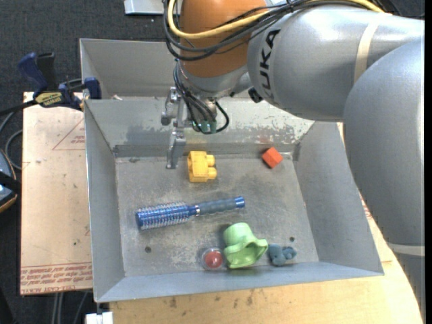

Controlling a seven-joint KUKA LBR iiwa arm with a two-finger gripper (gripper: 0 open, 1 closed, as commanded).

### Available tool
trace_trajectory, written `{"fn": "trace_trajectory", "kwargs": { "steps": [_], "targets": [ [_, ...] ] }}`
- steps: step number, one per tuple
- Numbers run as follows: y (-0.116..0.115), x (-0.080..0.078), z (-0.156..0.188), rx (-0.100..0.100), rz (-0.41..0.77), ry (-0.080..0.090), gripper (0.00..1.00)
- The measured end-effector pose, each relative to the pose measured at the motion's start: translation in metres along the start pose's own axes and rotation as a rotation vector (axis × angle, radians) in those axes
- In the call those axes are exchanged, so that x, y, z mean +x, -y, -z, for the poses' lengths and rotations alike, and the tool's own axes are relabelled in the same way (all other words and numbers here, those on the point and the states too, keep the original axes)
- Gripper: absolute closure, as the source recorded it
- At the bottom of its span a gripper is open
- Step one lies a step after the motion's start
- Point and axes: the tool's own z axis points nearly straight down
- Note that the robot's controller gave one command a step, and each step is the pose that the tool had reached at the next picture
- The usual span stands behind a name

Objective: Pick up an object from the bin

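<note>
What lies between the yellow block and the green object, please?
The blue hairbrush lies between the yellow block and the green object, in the camera view.

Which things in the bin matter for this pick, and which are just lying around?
In play:
- gripper, low near the far wall of the grey bin
- yellow block, right beside it, the nearest candidate

Lying about:
- blue brush
- orange cube
- green toy
- red ball
- small blue-grey piece
</note>
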Motion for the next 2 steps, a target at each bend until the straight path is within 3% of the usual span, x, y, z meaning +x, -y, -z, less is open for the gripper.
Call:
{"fn": "trace_trajectory", "kwargs": {
  "steps": [1,2],
  "targets": [
    [0.068,0.028,-0.127,0.0,0.272,0.008,0.0],
    [0.149,0.048,-0.156,-0.001,0.205,0.01,0.0]
  ]
}}
